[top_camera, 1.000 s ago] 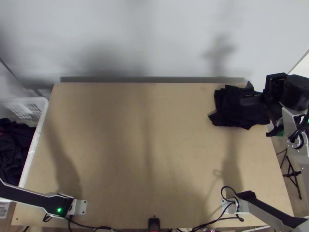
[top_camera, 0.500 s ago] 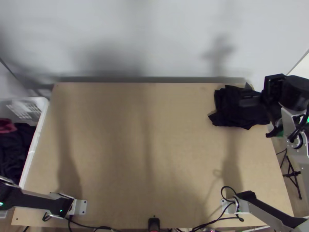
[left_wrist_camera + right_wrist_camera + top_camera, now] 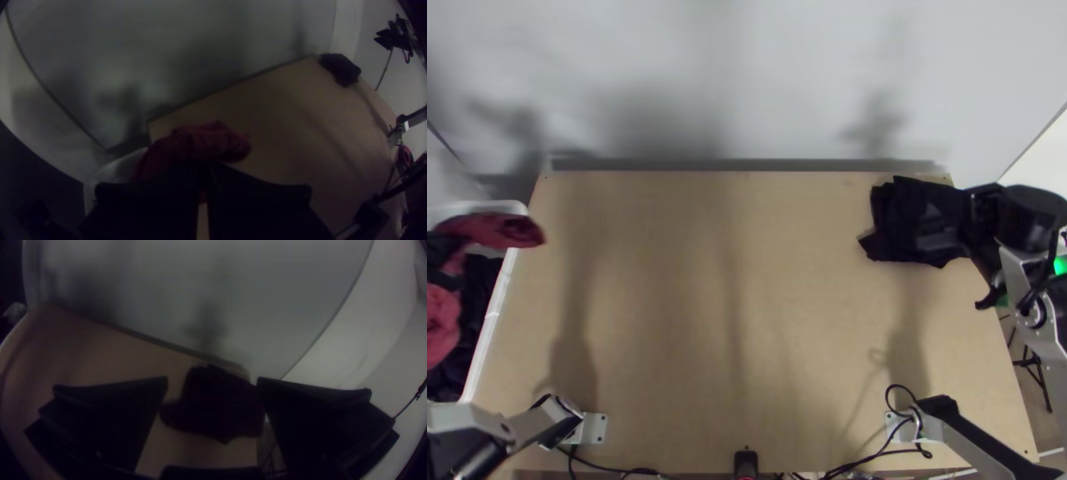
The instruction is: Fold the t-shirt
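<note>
And here's the red t-shirt [image 3: 191, 144], bunched, pinched in the closed jaws of the left gripper [image 3: 206, 168], one end jutting past the basket's rim over the desk [image 3: 707, 320]! Nothing spread, nothing folded; by the look of it, this is the pick-up, with all the folding to come. Danger here: that seems a bunched grip, and if it catches only a little fabric, the shirt's weight could pull it free. A low carry might snag a trailing part on the rim, or drag other laundry out too. To the basket [image 3: 503, 206], white, beside the desk's left edge: dark cloth [image 3: 479, 280] heaped inside, more red cloth [image 3: 439, 316] above it, and whether that's the same shirt, I cannot tell. Over at the far right corner, the right gripper [image 3: 212, 381] has its jaws wide apart over a compact black garment [image 3: 907, 220].
</note>
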You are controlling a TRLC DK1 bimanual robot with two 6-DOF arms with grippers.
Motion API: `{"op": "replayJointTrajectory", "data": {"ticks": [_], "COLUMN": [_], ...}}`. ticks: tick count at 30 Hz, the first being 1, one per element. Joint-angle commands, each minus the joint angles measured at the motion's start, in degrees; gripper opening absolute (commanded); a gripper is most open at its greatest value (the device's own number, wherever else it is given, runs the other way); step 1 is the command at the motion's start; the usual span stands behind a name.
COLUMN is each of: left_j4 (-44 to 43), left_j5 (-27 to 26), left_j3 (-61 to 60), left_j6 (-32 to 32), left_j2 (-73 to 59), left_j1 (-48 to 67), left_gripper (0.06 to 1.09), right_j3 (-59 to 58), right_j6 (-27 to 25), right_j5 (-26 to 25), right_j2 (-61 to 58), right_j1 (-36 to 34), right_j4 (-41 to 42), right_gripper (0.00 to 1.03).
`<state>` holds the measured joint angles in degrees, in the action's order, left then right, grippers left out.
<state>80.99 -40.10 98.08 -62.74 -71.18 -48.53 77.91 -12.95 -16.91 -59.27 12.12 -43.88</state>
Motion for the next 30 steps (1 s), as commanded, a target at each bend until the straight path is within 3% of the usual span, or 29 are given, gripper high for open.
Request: {"op": "replayJointTrajectory", "data": {"ticks": [1, 3, 9, 15, 18, 24, 30], "left_j4": [0.7, 0.4, -7.1, -23.0, -30.7, -41.3, -42.1], "left_j5": [-0.2, 0.6, 5.5, 14.0, 18.7, 22.4, 23.0], "left_j3": [-4.8, -5.8, -13.5, -20.9, -23.4, -20.6, -9.1], "left_j6": [6.1, 8.5, 18.4, 31.8, 35.6, 40.6, 45.4], "left_j2": [6.2, 7.3, 9.8, 8.7, 4.3, -10.9, -23.0], "left_j1": [16.6, 22.7, 41.6, 63.6, 72.8, 81.9, 86.8], "left_gripper": [0.09, 0.09, 0.09, 0.09, 0.09, 0.10, 0.10], "right_j3": [-5.4, -6.9, -9.6, -12.4, -13.6, -17.0, -18.1], "right_j6": [-0.4, -0.5, -0.7, -1.3, -1.8, -3.3, -3.7], "right_j5": [0.0, 0.1, -2.1, -2.2, -2.3, -5.9, -5.9], "right_j2": [5.2, 6.6, 10.3, 13.1, 13.6, 14.3, 14.9], "right_j1": [-2.1, -2.7, -5.3, -5.7, -5.7, -3.3, -2.1], "right_j4": [-0.8, -0.8, -0.7, -0.9, -0.9, -0.8, 1.0], "right_gripper": [0.93, 0.99, 0.99, 0.99, 0.99, 0.99, 0.99]}}
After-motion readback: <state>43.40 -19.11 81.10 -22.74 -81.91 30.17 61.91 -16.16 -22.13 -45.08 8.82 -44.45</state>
